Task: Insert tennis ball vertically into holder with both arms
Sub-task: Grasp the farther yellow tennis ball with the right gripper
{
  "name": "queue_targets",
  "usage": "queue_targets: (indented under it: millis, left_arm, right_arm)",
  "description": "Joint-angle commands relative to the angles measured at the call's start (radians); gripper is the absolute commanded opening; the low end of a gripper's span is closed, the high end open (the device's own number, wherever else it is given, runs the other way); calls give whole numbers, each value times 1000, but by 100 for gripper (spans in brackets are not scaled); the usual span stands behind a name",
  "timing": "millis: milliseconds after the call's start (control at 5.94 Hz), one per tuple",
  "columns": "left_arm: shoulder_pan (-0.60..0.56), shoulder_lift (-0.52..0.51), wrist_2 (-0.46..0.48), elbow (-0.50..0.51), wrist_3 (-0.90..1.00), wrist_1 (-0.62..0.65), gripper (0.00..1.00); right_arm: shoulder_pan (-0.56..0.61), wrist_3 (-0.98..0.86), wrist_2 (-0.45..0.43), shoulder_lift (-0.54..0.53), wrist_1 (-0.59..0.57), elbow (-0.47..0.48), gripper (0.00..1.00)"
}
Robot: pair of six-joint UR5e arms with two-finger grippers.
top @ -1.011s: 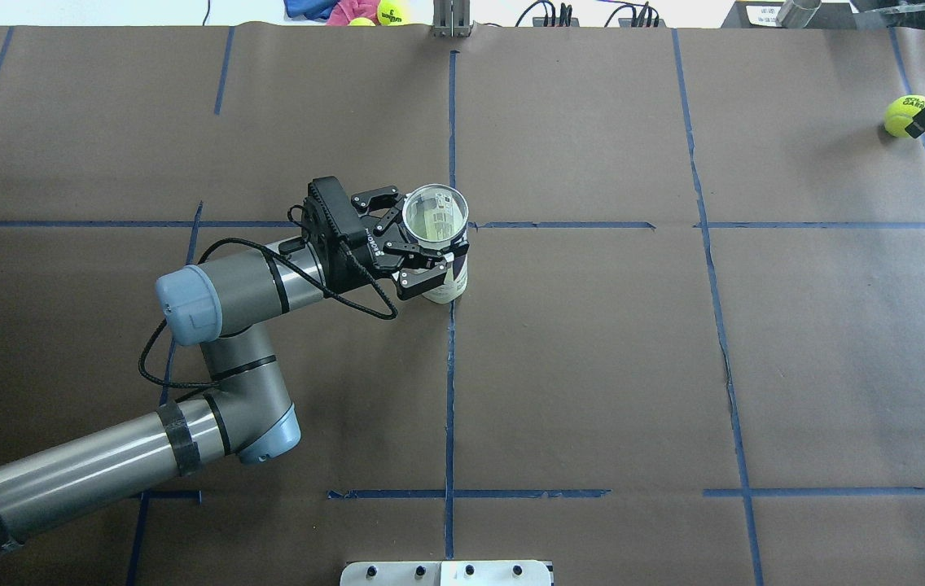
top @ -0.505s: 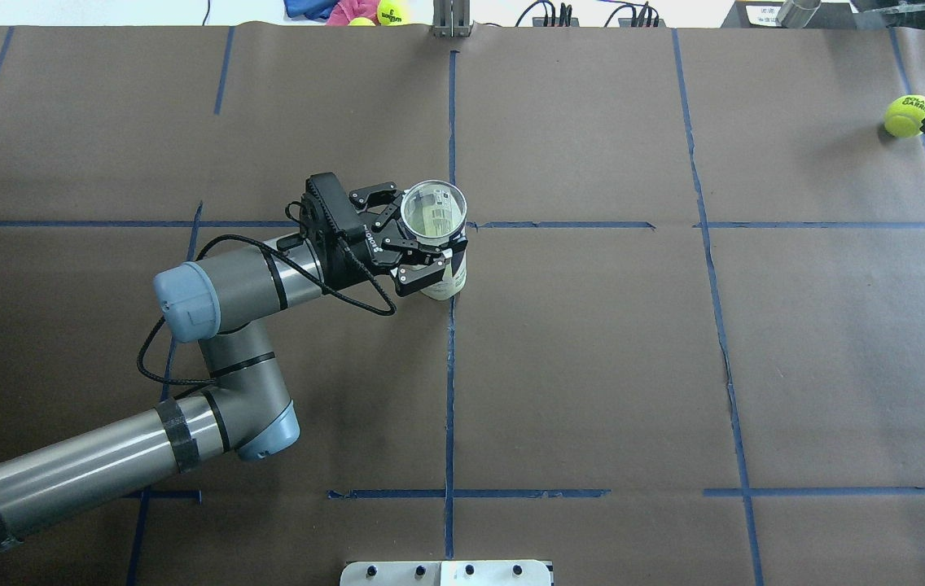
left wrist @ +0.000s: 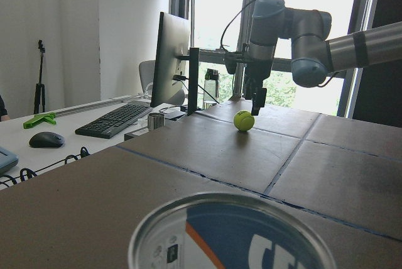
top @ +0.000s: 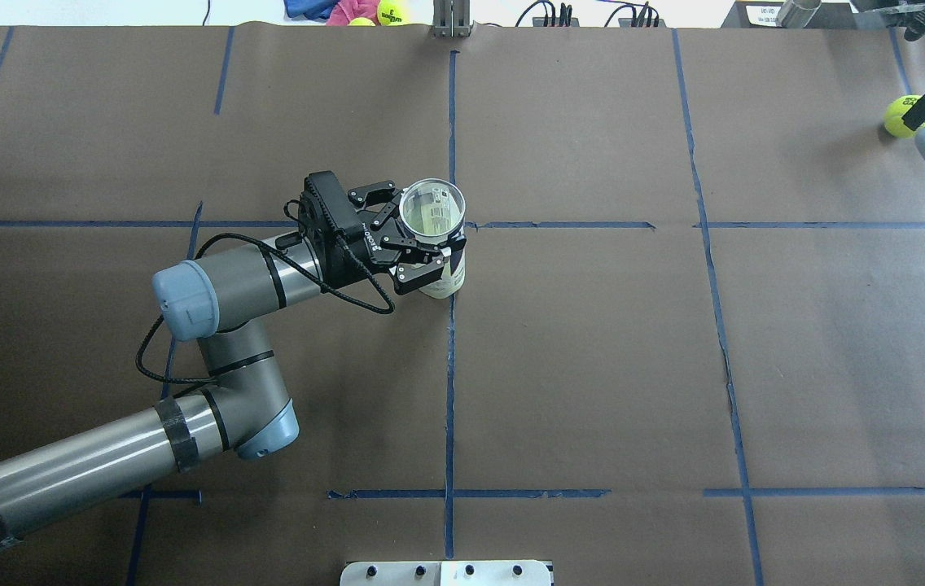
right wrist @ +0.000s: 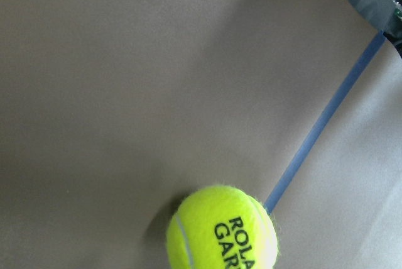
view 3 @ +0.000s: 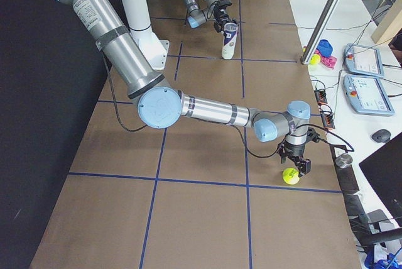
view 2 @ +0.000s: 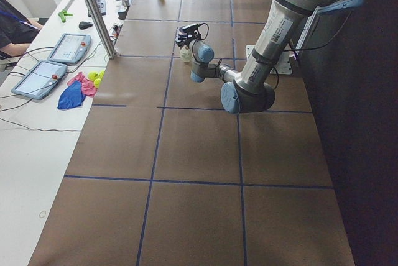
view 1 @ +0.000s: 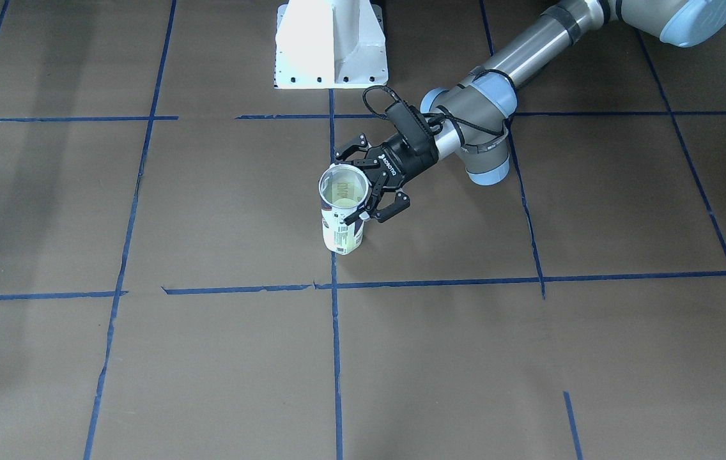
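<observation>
The holder (top: 446,281) is a clear can with a navy and white label. It stands upright, mouth up, at the table's middle, and also shows in the front view (view 1: 342,233) and the left wrist view (left wrist: 251,244). My left gripper (top: 418,242) is shut on its side, just below the rim. The tennis ball (top: 896,118), yellow-green with black "ROLA GAR" print, lies on the table at the far right edge. My right gripper (top: 922,110) hangs open just over it; the left wrist view (left wrist: 253,97) shows it above the ball (left wrist: 244,120). The ball fills the bottom of the right wrist view (right wrist: 223,228).
Spare tennis balls and coloured cloth (top: 348,11) lie past the table's back edge beside a metal post (top: 452,20). A small silver can (top: 796,12) stands at the back right. The white pedestal base (view 1: 331,45) is at the robot's side. A desk with tablets (view 2: 65,48) lies beyond.
My right arm has swung further into view toward the ball, its finger now across the ball's right side. My left gripper and the holder have shifted very slightly to the left.
</observation>
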Motion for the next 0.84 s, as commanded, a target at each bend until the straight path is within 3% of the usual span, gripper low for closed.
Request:
queue_targets:
  millis: [0, 674]
  left_arm:
    - [0, 0, 1, -2, 0, 0, 81]
    - [-3, 0, 0, -2, 0, 0, 81]
  right_arm:
    - [-38, 3, -84, 7, 6, -18, 100]
    - [-83, 3, -224, 25, 51, -99, 100]
